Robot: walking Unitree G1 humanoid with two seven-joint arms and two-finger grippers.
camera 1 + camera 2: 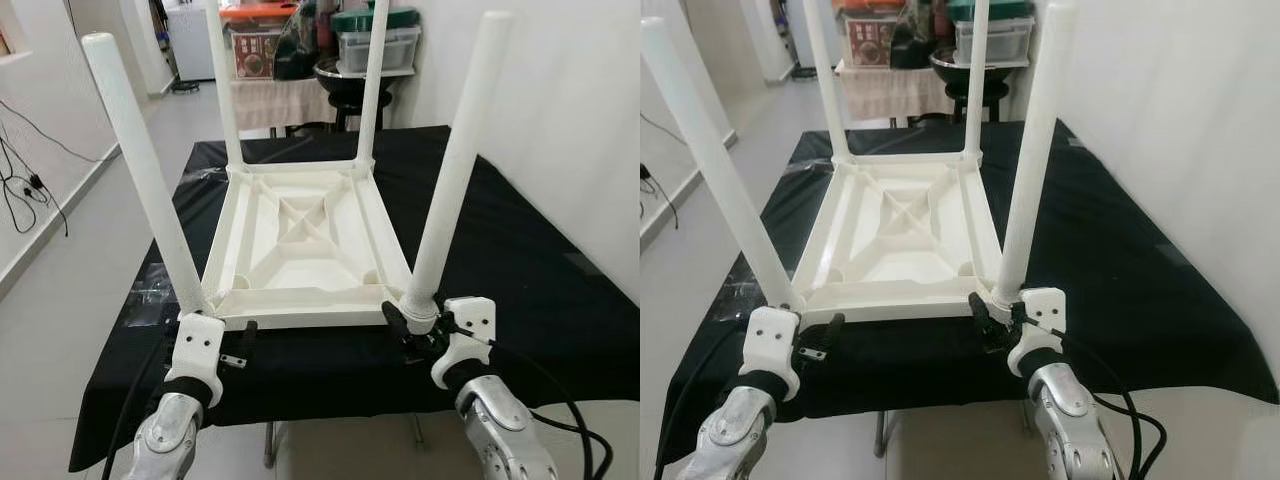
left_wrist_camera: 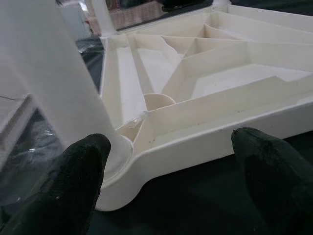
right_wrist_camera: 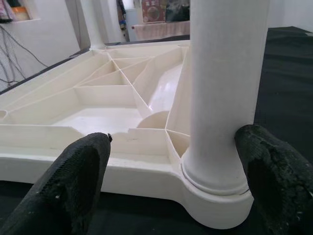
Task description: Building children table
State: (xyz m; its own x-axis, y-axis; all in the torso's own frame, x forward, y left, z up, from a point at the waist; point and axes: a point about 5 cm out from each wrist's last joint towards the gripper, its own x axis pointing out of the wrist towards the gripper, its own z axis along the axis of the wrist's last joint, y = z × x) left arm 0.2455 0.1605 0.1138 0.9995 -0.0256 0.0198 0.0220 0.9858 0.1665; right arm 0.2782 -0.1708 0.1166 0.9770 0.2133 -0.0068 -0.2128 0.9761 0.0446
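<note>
A white plastic children's table (image 1: 300,250) lies upside down on a black-covered worktop (image 1: 520,260), with its legs pointing up. The near-left leg (image 1: 140,160) leans outward, and the near-right leg (image 1: 455,170) stands in its corner socket. Two far legs (image 1: 372,80) rise at the back corners. My left gripper (image 2: 166,147) is open at the near-left corner, its fingertips (image 2: 83,161) just short of the rim. My right gripper (image 3: 171,142) is open around the base of the near-right leg (image 3: 220,98), with one fingertip (image 3: 264,161) beside the leg's collar.
The worktop's front edge runs right under my wrists. A white wall (image 1: 560,100) runs close along the right. Behind the worktop stand a small cloth-draped table (image 1: 275,100) with storage boxes (image 1: 375,40) and a black stool (image 1: 345,90). Cables (image 1: 20,190) trail at the left wall.
</note>
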